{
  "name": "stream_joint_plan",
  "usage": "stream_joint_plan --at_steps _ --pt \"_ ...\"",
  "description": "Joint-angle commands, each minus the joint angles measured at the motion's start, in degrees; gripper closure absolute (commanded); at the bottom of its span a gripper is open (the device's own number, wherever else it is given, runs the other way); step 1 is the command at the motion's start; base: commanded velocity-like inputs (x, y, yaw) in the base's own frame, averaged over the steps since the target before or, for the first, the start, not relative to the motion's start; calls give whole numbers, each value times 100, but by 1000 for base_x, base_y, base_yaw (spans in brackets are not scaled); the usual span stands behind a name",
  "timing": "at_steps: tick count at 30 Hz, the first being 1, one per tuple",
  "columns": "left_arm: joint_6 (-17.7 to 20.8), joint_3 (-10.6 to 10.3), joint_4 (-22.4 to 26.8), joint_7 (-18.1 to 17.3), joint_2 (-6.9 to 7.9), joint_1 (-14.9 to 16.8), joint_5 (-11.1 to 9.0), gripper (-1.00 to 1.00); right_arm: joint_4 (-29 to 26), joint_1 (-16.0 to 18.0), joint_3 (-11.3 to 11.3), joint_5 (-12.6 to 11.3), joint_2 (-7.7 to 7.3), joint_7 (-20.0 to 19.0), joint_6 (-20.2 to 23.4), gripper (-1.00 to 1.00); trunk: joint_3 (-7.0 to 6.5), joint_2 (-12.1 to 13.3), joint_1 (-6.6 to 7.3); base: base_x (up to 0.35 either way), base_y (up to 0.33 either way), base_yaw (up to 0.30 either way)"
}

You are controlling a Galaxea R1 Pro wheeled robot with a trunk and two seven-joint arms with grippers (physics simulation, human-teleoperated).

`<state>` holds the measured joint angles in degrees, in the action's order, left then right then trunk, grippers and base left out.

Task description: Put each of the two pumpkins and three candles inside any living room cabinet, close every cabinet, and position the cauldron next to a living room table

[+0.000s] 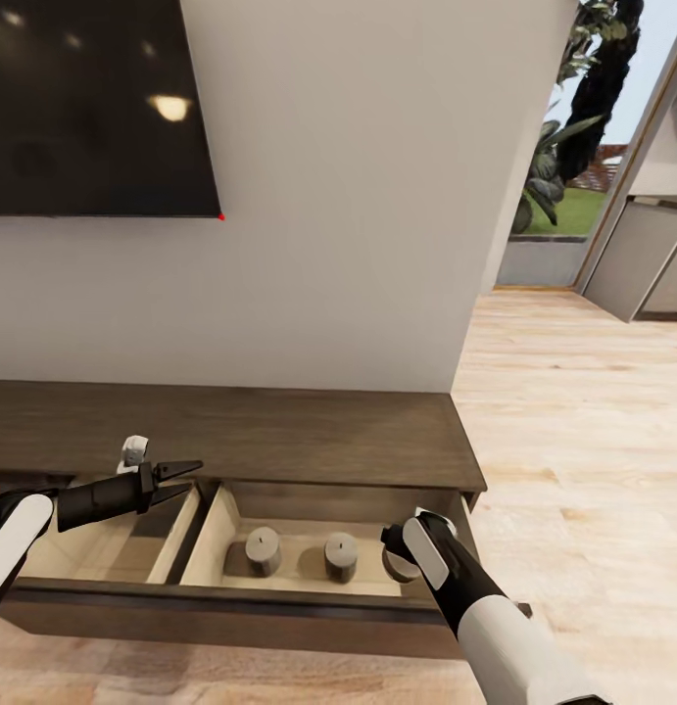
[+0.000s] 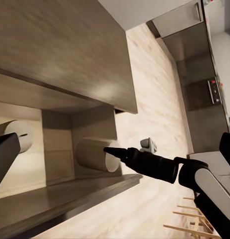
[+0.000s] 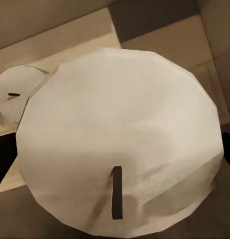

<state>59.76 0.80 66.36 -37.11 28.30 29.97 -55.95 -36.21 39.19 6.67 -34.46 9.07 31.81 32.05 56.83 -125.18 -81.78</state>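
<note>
We see a dark television screen (image 1: 93,103) mounted on the pale wall (image 1: 358,245), lamp reflections on its glass. To the right, light plank floor (image 1: 583,411) runs to a glass door (image 1: 573,147) with green plants (image 1: 549,171) outside and grey kitchen cabinets (image 1: 637,259)

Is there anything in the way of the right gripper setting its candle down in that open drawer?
Nothing visible. The right gripper is inside the open drawer with the third candle; the other two candles stand apart to its left, leaving that end free.
</note>
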Motion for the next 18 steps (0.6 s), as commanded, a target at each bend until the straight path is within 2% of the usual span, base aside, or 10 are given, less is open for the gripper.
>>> stream_joint_plan --at_steps 1,4,10,14,18 --pt "1 0 0 -1 0 0 -4 -100 0 -1 0 -8 3 2 -11 100 18 -42 -22 0 0 0" --pt "1 0 0 -2 0 0 0 -100 0 -3 1 -6 1 1 -17 100 72 -162 -88 0 0 0" --pt "1 4 0 -6 2 0 -1 -100 3 -7 7 -7 5 1 -192 100 72 -162 -88 0 0 0" --pt "1 8 0 -2 3 0 4 -100 8 0 251 -8 3 4 -243 100 72 -162 -88 0 0 0" --pt "1 8 0 -3 1 0 5 -100 7 0 329 -8 6 6 -250 100 72 -162 -88 0 0 0"
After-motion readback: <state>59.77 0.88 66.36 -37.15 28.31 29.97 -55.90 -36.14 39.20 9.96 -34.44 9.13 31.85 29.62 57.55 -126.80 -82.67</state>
